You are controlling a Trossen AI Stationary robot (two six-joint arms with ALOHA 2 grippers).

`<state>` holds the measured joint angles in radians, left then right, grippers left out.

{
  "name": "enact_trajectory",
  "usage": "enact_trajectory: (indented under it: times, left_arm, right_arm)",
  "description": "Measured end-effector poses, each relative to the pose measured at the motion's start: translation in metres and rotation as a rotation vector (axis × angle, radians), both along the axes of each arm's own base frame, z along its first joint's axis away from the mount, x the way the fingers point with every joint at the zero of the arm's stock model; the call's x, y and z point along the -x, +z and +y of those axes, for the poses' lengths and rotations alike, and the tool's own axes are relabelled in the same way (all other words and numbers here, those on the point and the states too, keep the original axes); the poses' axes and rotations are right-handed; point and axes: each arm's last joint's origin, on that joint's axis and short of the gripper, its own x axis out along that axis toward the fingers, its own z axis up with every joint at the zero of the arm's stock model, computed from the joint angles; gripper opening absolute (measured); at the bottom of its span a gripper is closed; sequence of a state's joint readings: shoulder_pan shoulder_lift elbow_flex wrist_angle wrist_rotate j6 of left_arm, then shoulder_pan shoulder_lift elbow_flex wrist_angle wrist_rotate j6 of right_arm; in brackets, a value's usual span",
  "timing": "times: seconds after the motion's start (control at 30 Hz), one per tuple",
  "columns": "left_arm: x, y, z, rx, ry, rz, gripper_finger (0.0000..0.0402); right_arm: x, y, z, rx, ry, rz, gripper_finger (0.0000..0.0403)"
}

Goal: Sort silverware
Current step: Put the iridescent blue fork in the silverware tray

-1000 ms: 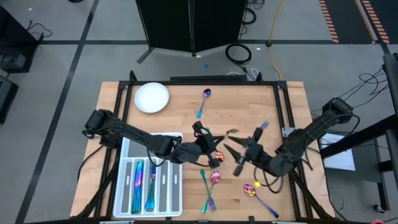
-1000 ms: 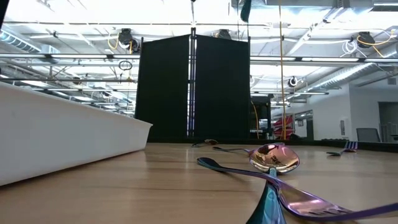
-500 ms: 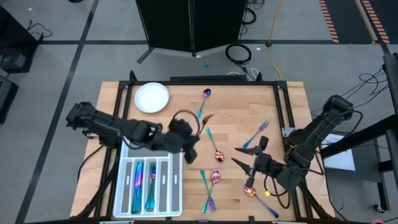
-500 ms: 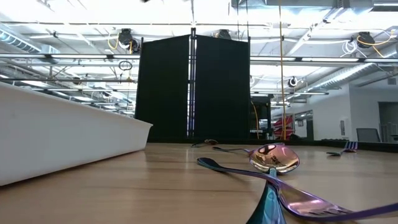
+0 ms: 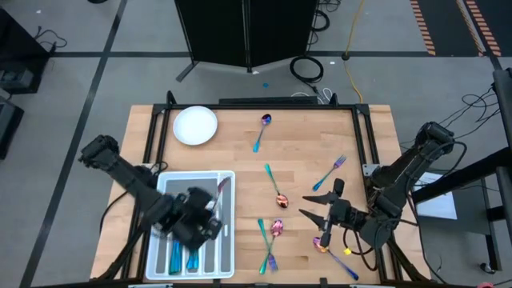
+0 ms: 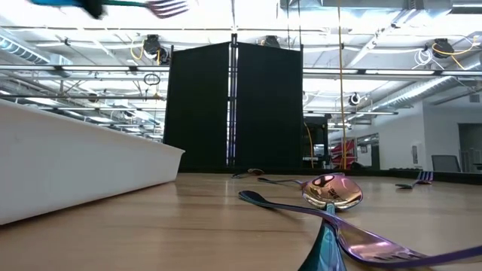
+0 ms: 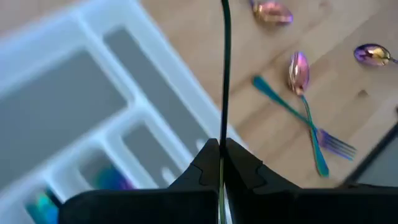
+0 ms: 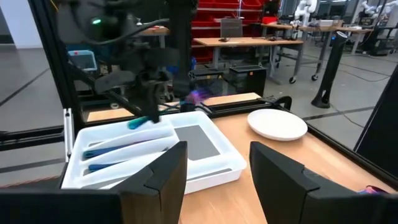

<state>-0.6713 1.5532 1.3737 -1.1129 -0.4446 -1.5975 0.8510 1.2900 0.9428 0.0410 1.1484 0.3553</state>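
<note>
My left gripper [image 5: 210, 206] hangs over the translucent white compartment tray [image 5: 228, 240], shut on an iridescent fork [image 5: 221, 187] with a teal handle and purple tines. That fork shows blurred at the top of the low view [image 6: 167, 7]. Several pieces lie in two of the tray's long compartments [image 5: 178, 240]. Loose silverware lies flat on the wood: a spoon [image 5: 262, 128], a spoon [image 5: 275, 188], a fork [image 5: 332, 170], a crossed fork and spoon [image 5: 268, 240] and a spoon [image 5: 324, 244]. My right gripper [image 5: 308, 202] is open over the table's right near part. My left gripper [image 7: 222, 152] pinches the fork's handle [image 7: 222, 134] between its two fingers. The fork runs on straight out of the fingertips, along them, seen edge-on. It is lifted clear above the tray, with its tines toward the table's far side.
A white round plate [image 5: 195, 126] sits at the far left corner. The tray's wall [image 6: 75, 162] fills the left of the low view. Bare wood lies between the tray and the middle spoons. A black panel stands beyond the far edge.
My left gripper has swung from the table's middle toward the left and near edges, carrying the fork from over the wood to above the tray. My right gripper drew back a little toward the near edge, then kept still, open throughout.
</note>
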Motion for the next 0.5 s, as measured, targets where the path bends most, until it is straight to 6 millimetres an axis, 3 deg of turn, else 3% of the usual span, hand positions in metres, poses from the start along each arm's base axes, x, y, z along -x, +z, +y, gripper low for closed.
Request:
enact_trajectory:
  times: [0.33, 0.5]
  left_arm:
    - [0.061, -0.045, -0.048, 0.074, 0.203, -0.085, 0.0006]
    - [0.073, -0.072, -0.069, 0.127, 0.201, -0.096, 0.0006]
  right_arm:
    - [0.000, 0.000, 0.001, -0.009, 0.012, 0.000, 0.0162]
    - [0.001, 0.000, 0.005, -0.061, 0.104, 0.004, 0.0162]
